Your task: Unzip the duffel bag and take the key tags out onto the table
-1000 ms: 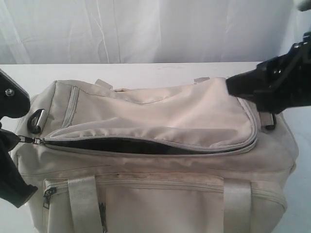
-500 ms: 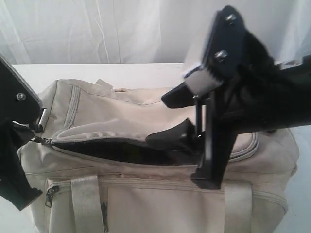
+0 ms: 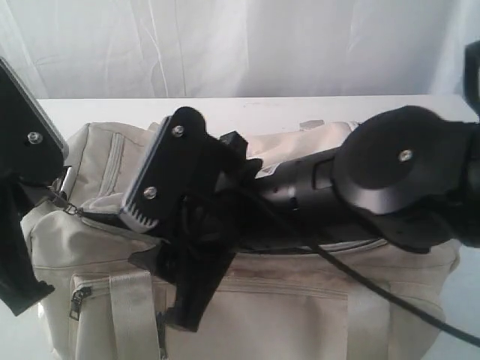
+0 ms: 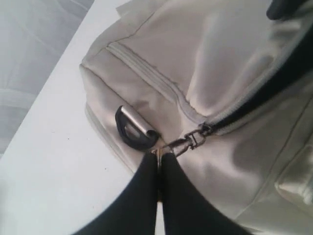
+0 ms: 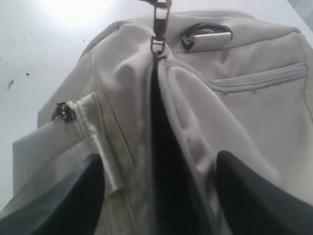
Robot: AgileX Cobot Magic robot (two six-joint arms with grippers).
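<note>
**Snag risk going in**

The left claw pinches the zipper pull at the duffel bag's end; if that slips, the slit could sag shut. The right claw hangs spread over the slit, and a finger could snag the loose flap. The key tags aren't visible, presumably inside the bag, under that claw.
</note>
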